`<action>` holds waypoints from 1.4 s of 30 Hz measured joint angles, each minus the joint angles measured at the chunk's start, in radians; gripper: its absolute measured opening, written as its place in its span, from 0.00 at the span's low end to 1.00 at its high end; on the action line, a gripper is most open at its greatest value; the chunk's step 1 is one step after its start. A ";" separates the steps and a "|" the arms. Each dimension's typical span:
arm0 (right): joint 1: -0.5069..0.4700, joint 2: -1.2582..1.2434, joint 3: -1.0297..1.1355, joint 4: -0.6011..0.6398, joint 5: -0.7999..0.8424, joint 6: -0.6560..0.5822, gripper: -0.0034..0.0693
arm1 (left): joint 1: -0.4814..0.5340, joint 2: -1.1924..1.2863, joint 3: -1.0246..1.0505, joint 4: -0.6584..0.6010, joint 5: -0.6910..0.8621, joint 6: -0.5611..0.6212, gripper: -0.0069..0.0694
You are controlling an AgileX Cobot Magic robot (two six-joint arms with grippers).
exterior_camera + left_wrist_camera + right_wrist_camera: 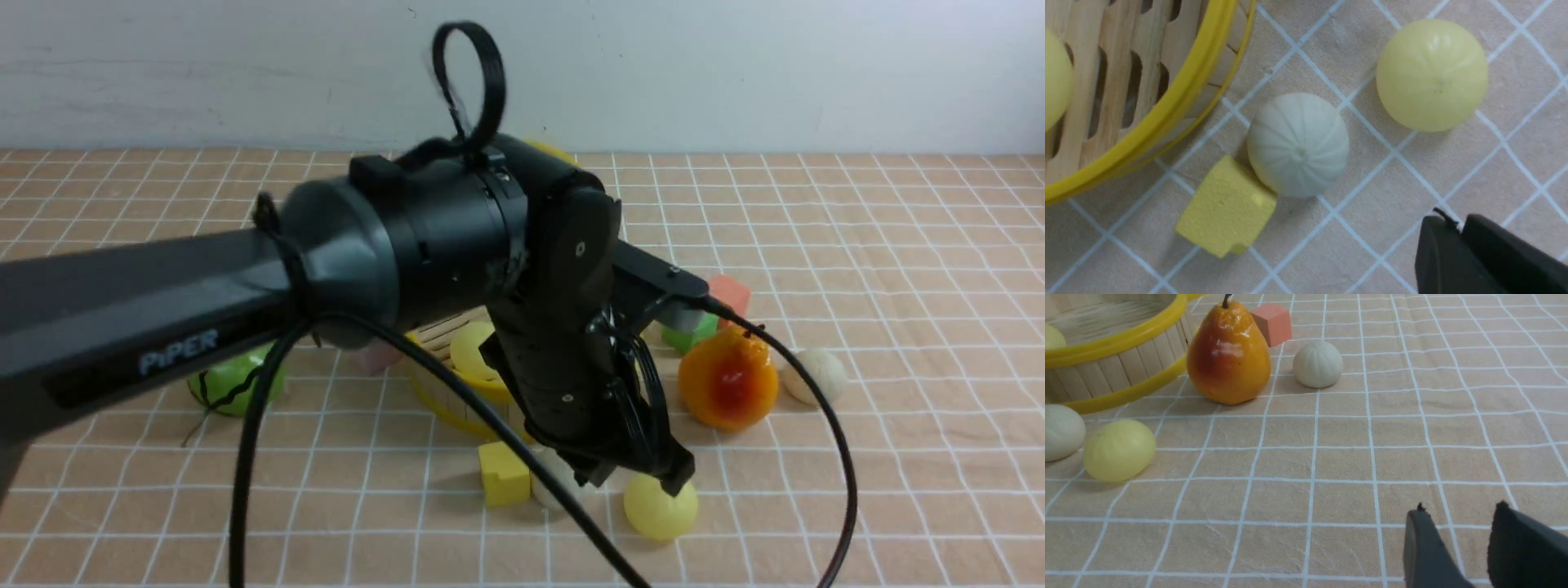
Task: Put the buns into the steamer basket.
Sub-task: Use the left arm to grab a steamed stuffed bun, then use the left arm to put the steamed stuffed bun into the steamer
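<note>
Left gripper (1457, 225) fingers pressing together, pale yellow bun (1432, 74) lying near them, off-white bun (1298, 145) further out, steamer basket (1180, 98) beyond holding one bun (1055, 77), right gripper (1459, 516) fingers standing slightly apart, another off-white bun (1318, 364) lying well ahead.

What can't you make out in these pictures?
Steamer basket: the left arm covers most of it in the front view, and both wrist views crop it, so its full contents are unknown.
Off-white bun beside the yellow cube: partly behind the arm's cable, front view.
Right pincer: only fingertips show, cropped by the right wrist view's edge.
Green object: half under the left arm, front view.
</note>
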 joint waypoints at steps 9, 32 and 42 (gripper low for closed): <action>0.000 0.000 0.000 0.000 0.000 0.000 0.38 | 0.035 0.071 0.000 0.038 -0.102 -0.012 0.48; 0.000 0.000 0.000 0.000 0.000 0.000 0.38 | 0.038 0.139 0.000 0.114 -0.143 -0.022 0.08; 0.000 0.000 0.000 0.000 0.000 0.000 0.38 | 0.029 -0.001 -0.049 0.087 -0.060 -0.023 0.07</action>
